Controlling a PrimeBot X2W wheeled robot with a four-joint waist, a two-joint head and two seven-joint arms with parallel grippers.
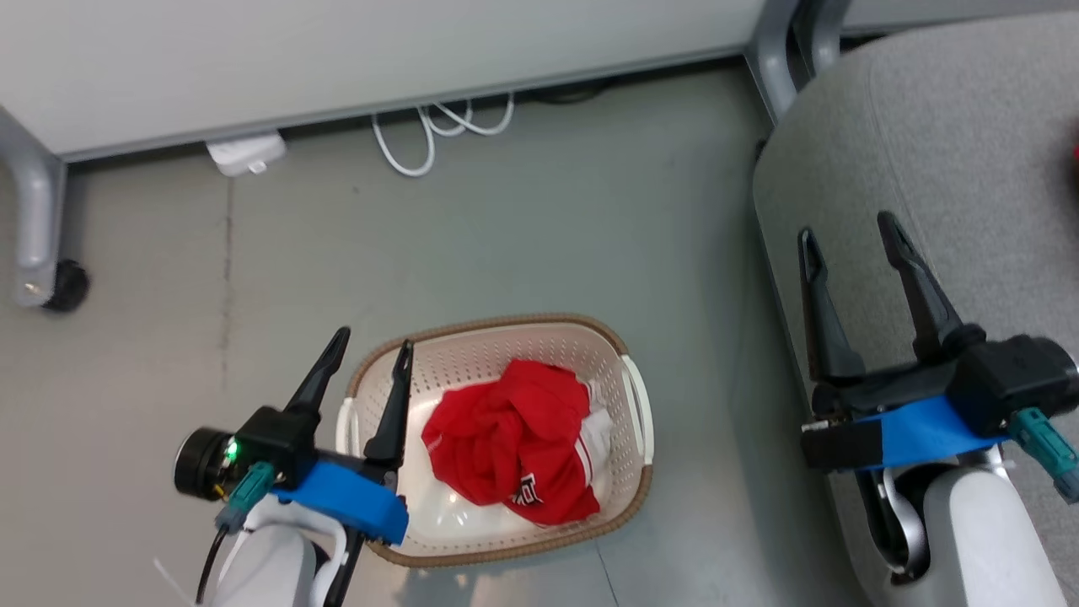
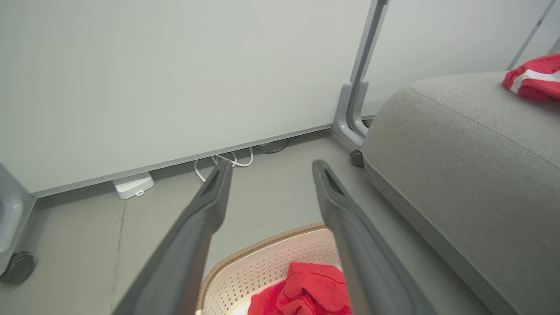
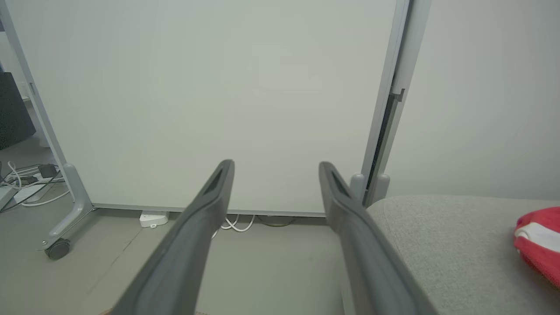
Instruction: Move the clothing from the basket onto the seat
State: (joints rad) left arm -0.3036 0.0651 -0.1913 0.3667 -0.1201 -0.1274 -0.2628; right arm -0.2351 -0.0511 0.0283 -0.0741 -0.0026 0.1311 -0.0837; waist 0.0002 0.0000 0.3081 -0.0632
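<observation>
A crumpled red garment [image 1: 510, 438] with white parts lies in the cream basket [image 1: 539, 337] on the floor; it also shows as the red garment [image 2: 306, 291] in the basket [image 2: 271, 258] low in the left wrist view. My left gripper [image 1: 371, 344] is open above the basket's left rim, nothing between its fingers. My right gripper [image 1: 850, 232] is open over the left edge of the grey sofa [image 1: 952, 160]. Another red-and-white garment [image 2: 533, 78] lies on the sofa [image 2: 472, 153], and that same garment [image 3: 540, 243] sits at the right edge of the right wrist view.
A white partition panel [image 1: 337, 51] on grey legs with a castor [image 1: 63, 287] stands behind the basket. A white power strip [image 1: 246, 154] and looped white cable [image 1: 438, 126] lie at its base. Grey floor [image 1: 548, 219] spreads between the basket and the panel.
</observation>
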